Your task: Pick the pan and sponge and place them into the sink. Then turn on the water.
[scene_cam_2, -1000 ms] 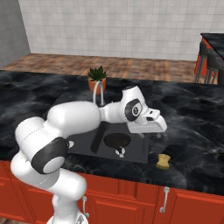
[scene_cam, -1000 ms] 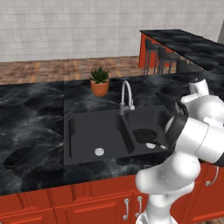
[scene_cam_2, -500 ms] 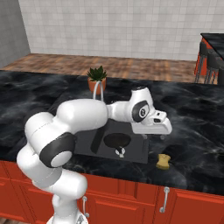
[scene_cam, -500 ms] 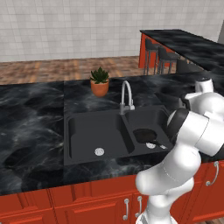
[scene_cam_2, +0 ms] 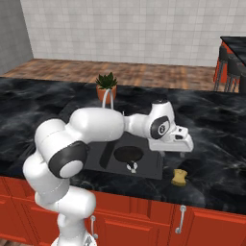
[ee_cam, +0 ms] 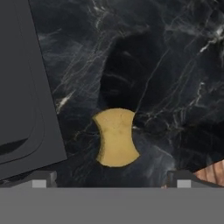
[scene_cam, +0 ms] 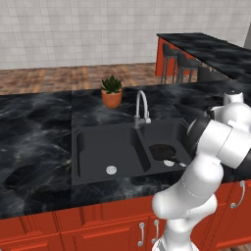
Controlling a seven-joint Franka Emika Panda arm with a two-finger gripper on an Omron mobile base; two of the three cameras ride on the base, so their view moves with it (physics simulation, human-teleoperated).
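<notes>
I'm looking at a home kitchen, rendered. Black marble countertop (scene_cam: 39,127) across mid frame w/ a black double-basin sink (scene_cam: 105,152) & curved silver faucet (scene_cam: 142,108) at centre. Red cabinets (scene_cam: 73,225) w/ silver handles along the bottom. Potted plant (scene_cam: 112,92) behind the sink, white tiled wall (scene_cam: 73,29) up top, wood floor (scene_cam: 49,78), bar stools (scene_cam: 179,63) upper right.

The white arm rises from the base, bends at a dark elbow joint and reaches forward, its forearm roughly level. The wrist turns the hand downward. The gripper (ee_cam: 112,180) points straight down with its jaws spread wide apart, holding nothing between the fingertips (ee_cam: 40,179).
</notes>
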